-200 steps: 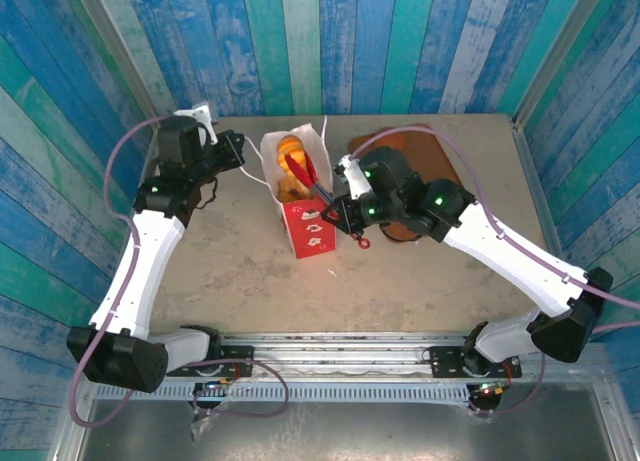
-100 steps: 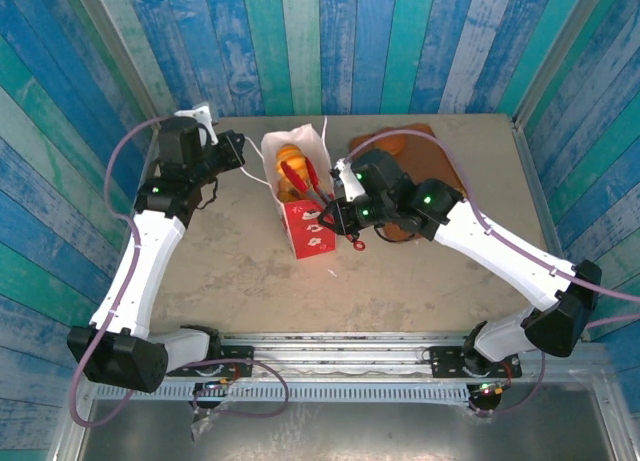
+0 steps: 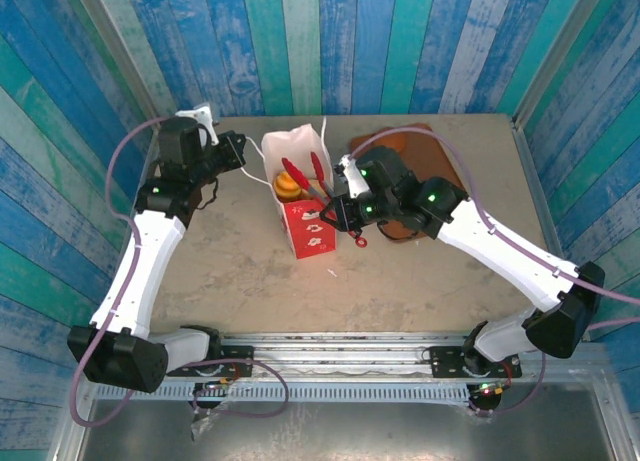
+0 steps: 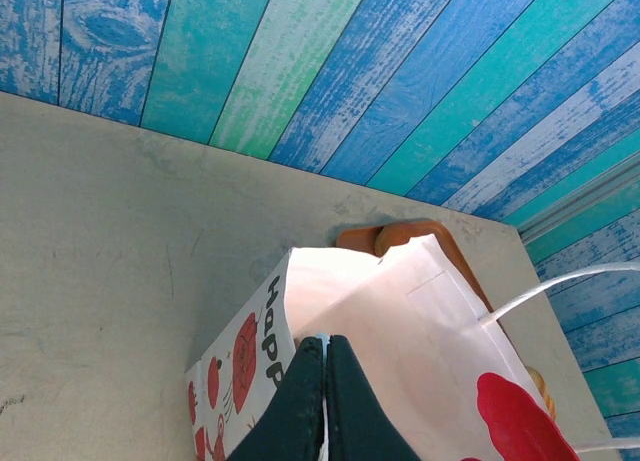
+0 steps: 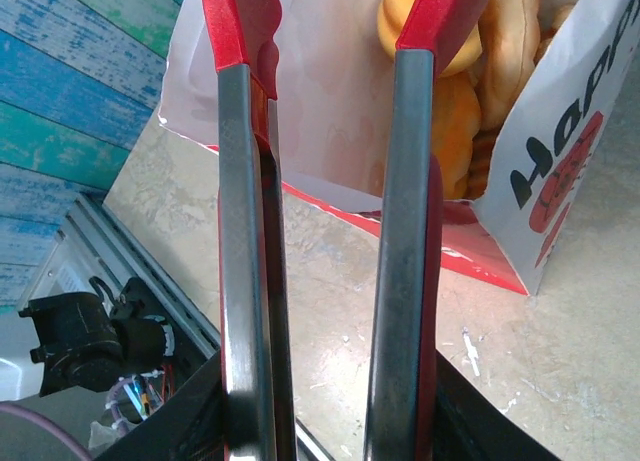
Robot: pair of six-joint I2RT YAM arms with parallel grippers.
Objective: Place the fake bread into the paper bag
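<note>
The bag [image 3: 308, 231] stood upright near the middle of the table [image 3: 230, 271], a little toward the far edge, with its top open. Just right of it, the right gripper [image 3: 342, 214] was clamped on the handle end of the tongs [image 3: 317, 169]. Their long axis ran from this gripper toward the far left, across the right rim of the bag. The two red tips were spread apart and empty over the mouth. The bread [image 5: 478, 76] lay inside the bag, below and ahead of the tips, several golden pieces in a pile. At the far-left side of the bag, the left gripper [image 4: 324, 349] was pinched closed on the handle string and, as I judged, held the mouth open. Farther, near the far right corner, a brown board [image 3: 425, 146] lay partly under the right arm; on it I saw some bread. By my judgement the right arm was the nearer one to the board, so for any piece there the tongs had to turn away from the bag.
</note>
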